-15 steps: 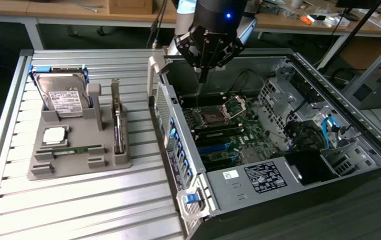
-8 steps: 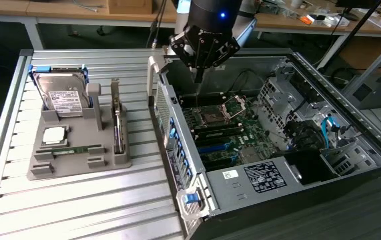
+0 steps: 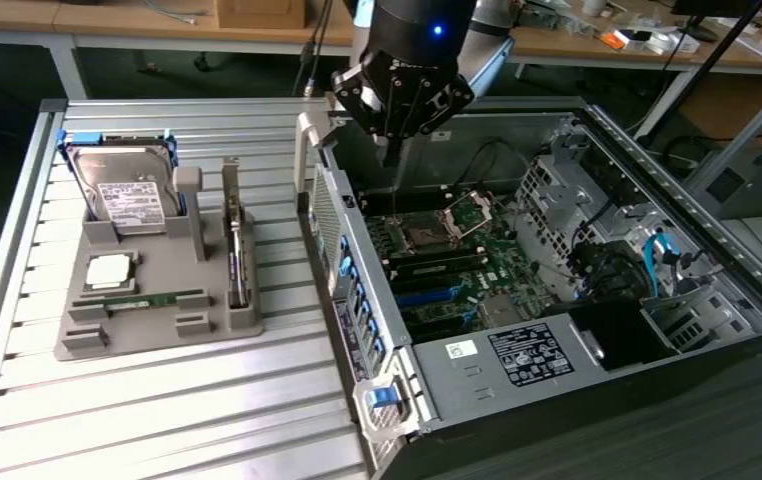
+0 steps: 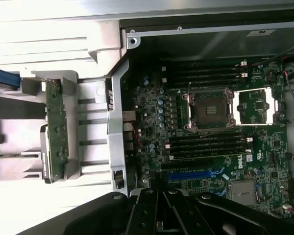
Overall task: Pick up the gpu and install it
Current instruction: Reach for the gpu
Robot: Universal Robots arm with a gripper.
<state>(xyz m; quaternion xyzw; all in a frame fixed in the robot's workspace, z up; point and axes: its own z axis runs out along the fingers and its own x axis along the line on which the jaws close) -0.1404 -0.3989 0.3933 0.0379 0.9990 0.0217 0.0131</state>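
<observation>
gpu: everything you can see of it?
The gpu is a thin card with a silvery metal bracket, dark edge-on, green with small components in the wrist view. It stands upright on edge in a slot of the grey holder, outside the case. Only the holder touches it; the gripper hangs over the open case.

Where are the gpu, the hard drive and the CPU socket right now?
gpu (image 3: 237, 262), exterior view, middle of its long upper edge.
hard drive (image 3: 129, 195), exterior view, on its white label.
CPU socket (image 4: 208, 108), wrist view, centre of the socket.
</observation>
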